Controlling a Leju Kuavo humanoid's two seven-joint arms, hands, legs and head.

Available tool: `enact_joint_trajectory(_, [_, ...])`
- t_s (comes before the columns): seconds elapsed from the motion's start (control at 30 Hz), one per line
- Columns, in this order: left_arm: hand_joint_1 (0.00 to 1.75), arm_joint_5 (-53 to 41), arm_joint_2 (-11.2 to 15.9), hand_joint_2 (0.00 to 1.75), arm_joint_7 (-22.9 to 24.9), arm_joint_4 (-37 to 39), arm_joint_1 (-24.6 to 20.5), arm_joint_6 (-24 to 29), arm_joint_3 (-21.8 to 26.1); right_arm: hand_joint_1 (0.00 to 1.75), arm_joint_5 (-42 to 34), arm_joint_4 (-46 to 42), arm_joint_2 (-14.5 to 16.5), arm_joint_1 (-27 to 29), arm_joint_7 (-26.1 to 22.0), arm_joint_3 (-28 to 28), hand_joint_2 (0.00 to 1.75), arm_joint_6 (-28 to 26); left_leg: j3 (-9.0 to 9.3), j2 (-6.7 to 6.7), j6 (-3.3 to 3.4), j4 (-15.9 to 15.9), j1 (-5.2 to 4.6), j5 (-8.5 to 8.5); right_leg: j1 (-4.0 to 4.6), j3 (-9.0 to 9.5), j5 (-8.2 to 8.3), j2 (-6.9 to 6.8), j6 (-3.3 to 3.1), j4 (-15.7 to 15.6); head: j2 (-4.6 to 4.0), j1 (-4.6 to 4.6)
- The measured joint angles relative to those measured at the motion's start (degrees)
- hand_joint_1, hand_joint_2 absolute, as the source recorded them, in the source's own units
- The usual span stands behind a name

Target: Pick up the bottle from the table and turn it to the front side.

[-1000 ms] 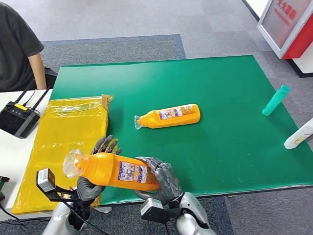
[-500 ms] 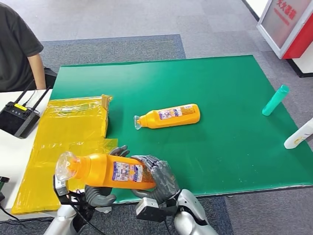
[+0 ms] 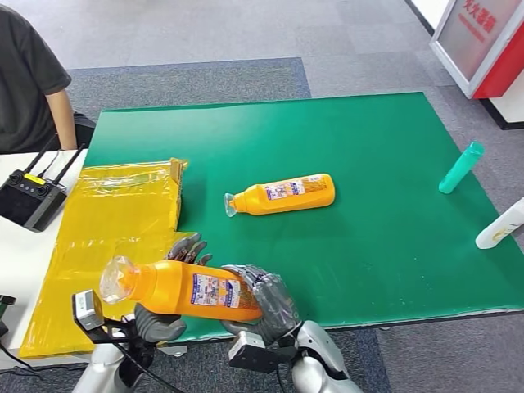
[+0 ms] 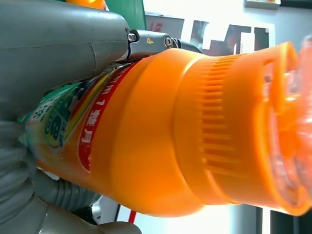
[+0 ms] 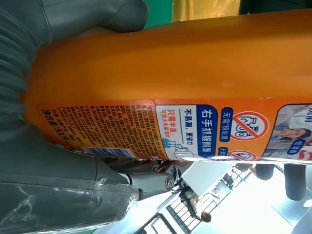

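The orange bottle lay level above the green mat's near edge, clear cap toward nine o'clock. The left hand cupped its neck end; the right hand clasped its base. A second orange bottle lay at twelve o'clock.
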Motion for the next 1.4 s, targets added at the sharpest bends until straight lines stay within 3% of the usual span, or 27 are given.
enact_joint_trajectory(0.13, [0.06,0.12,-0.51,1.75,0.01,-0.53,0.2,0.08,0.86,1.75,-0.19,0.5,-0.02,0.01,0.04,-0.11,1.75,-0.1,0.0,0.0,0.0,0.0,0.0,0.0,0.0,0.0,0.0,0.0,0.0,0.0,0.0,0.0])
enact_joint_trajectory(0.17, [0.25,0.02,-0.57,1.75,0.06,-0.54,0.21,0.19,0.96,1.75,-0.27,0.61,-0.02,0.02,0.01,-0.15,1.75,-0.14,0.0,0.0,0.0,0.0,0.0,0.0,0.0,0.0,0.0,0.0,0.0,0.0,0.0,0.0])
enact_joint_trajectory(0.27, [1.47,-0.53,-0.63,1.75,0.37,-0.43,0.19,0.89,1.04,1.75,-0.35,0.85,-0.02,0.05,-0.1,-0.37,1.75,-0.17,0.0,0.0,0.0,0.0,0.0,0.0,0.0,0.0,0.0,0.0,0.0,0.0,0.0,0.0])
enact_joint_trajectory(0.3, [1.72,-0.79,-0.62,1.75,0.44,-0.33,0.18,1.24,1.04,1.75,-0.36,0.92,-0.02,0.06,-0.15,-0.45,1.75,-0.19,0.0,0.0,0.0,0.0,0.0,0.0,0.0,-0.01,0.0,0.0,0.0,0.0,0.0,0.0])
enact_joint_trajectory(0.37, [1.75,-1.48,-0.62,1.75,0.52,-0.08,0.1,2.22,1.04,1.75,-0.4,1.04,-0.02,0.1,-0.22,-0.63,1.75,-0.25,0.0,0.0,0.0,0.0,0.0,0.0,0.0,-0.01,0.0,0.0,0.0,0.0,0.0,0.01])
enact_joint_trajectory(0.5, [1.75,-1.99,-0.66,0.0,1.13,0.34,-0.09,3.93,0.95,1.75,-0.45,1.11,-0.09,0.44,-0.36,-1.26,1.75,-0.35,0.0,0.0,0.0,0.0,0.0,0.0,0.0,-0.01,0.0,0.0,0.0,0.0,0.0,0.0])
enact_joint_trajectory(0.83, [1.75,-1.03,-0.81,0.0,2.4,0.55,-0.26,7.36,0.92,1.75,-0.18,-1.16,-0.02,2.93,-0.16,-2.61,1.75,-0.8,-0.03,-0.01,0.0,0.0,0.0,-0.01,0.0,0.0,0.0,0.0,0.0,0.0,0.0,0.0])
enact_joint_trajectory(0.87, [1.75,-1.43,-0.84,0.0,2.41,0.4,-0.27,8.06,0.96,1.57,-0.15,-1.43,-0.01,3.0,-0.11,-2.75,1.75,-0.83,-0.03,-0.01,0.0,0.0,0.0,0.0,0.0,0.01,0.0,0.0,0.0,0.0,0.0,-0.01])
enact_joint_trajectory(0.93, [1.75,-2.94,-0.85,0.0,2.15,-0.11,-0.3,10.03,1.19,0.97,-0.23,-1.7,0.1,2.95,0.0,-2.95,1.75,-0.93,-0.03,-0.01,0.0,0.0,0.0,0.0,0.0,0.01,0.0,-0.01,0.0,0.0,0.0,-0.01])
enact_joint_trajectory(0.97, [1.75,-4.4,-0.84,0.0,1.93,-0.55,-0.32,11.67,1.42,0.53,-0.33,-1.76,0.23,2.83,0.1,-3.04,1.75,-1.07,-0.03,-0.01,0.0,0.0,0.0,0.0,0.01,0.01,0.01,-0.01,0.0,0.0,0.0,-0.01])
enact_joint_trajectory(1.0, [1.75,-6.07,-0.83,0.0,1.73,-1.2,-0.36,13.68,1.72,0.27,-0.46,-1.83,0.42,2.64,0.27,-3.13,1.75,-1.37,-0.03,-0.01,-0.01,0.0,0.0,0.01,0.01,0.01,0.01,-0.01,0.0,0.01,0.0,0.0])
enact_joint_trajectory(1.07, [1.75,-9.18,-0.79,0.0,1.91,-2.86,-0.55,18.04,2.65,0.0,-0.73,-2.33,0.81,2.14,0.65,-3.28,1.75,-2.6,-0.02,0.0,-0.02,0.0,0.0,0.02,0.01,0.0,0.01,0.0,0.0,0.03,0.0,0.0])
enact_joint_trajectory(1.3, [1.75,-27.03,1.19,0.0,4.06,-11.36,-1.07,35.73,7.23,0.0,-1.98,-7.22,0.94,2.42,1.71,-4.58,1.75,-6.65,-0.02,0.0,-0.06,0.0,0.04,0.04,0.02,-0.04,0.0,0.0,-0.02,0.05,0.0,0.0])
enact_joint_trajectory(1.4, [1.75,-32.13,2.39,0.0,6.15,-14.34,-1.46,40.5,8.41,0.0,-2.58,-9.11,0.81,3.34,1.82,-5.45,1.75,-7.13,-0.03,0.0,-0.06,0.0,0.04,0.03,0.02,-0.05,0.0,0.0,-0.02,0.05,0.0,-0.01])
